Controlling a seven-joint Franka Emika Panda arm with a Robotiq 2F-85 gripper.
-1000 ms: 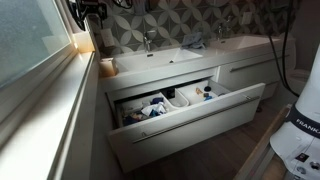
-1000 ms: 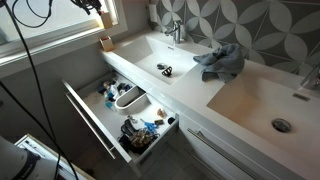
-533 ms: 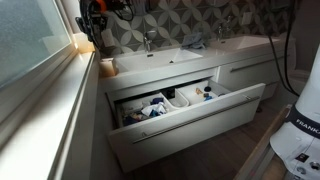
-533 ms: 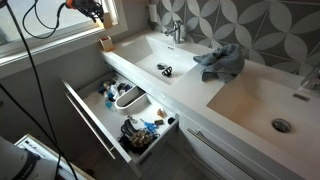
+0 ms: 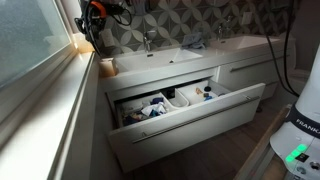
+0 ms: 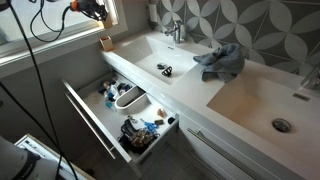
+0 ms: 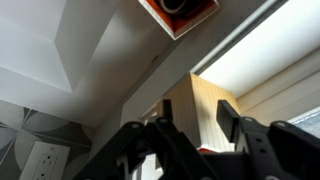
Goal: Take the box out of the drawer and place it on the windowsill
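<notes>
I have the gripper [image 5: 95, 14] high over the far end of the windowsill [image 5: 58, 98], up in the corner where the frosted glass meets the tiled wall. In both exterior views it hangs near the top edge of the picture. In the wrist view the fingers [image 7: 229, 118] stand a narrow gap apart, and a tan face fills that gap. I read that face as the box [image 7: 193, 100], and the jaws are closed on it at the windowsill's end. I can pick the box out in both exterior views, at the far end of the windowsill between the jaws. The tight edges here are the glass on one side and the tiled wall behind, while the room side of the windowsill is open air. Just past the windowsill's end a tan cup [image 5: 107, 67] stands on the counter corner, near the gripper but below it. Lower down, beyond the windowsill's end, the drawer [image 5: 190, 125] is pulled well out. Its front panel juts into the floor space and its inside is crowded with small items.
</notes>
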